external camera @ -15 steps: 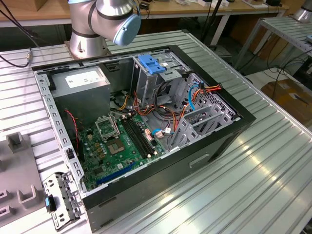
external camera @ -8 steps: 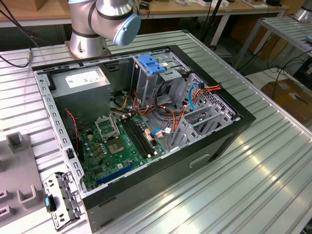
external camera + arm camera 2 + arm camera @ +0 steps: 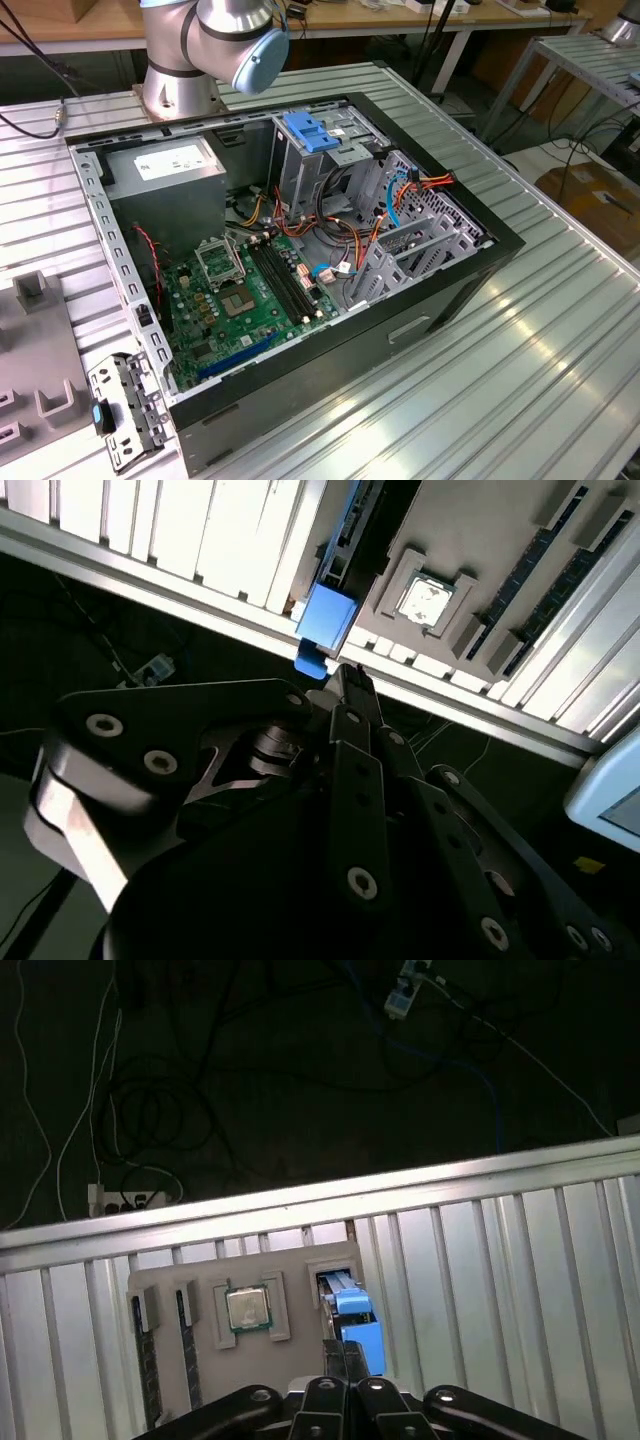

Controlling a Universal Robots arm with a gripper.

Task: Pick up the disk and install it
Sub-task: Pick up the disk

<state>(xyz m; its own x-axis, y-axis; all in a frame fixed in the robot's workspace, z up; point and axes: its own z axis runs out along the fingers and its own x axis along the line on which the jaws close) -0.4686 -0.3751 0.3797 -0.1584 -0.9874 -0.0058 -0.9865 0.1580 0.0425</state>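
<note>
Disk [image 3: 358, 1328] sits right at the gripper [image 3: 345, 1352] tips, jaws narrow and nearly together, standing on edge in a tray [image 3: 250, 1362] slot. Likely stiff, weighty, shock-sensitive, so the blue rails look the safest hold. Beyond it lies a CPU [image 3: 247, 1310].

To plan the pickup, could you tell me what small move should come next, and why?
Probably ease the tool a little closer onto the blue end of the disk. In both wrist views it sits at that end, and the disk stands in its slot in the grey tray.
</note>
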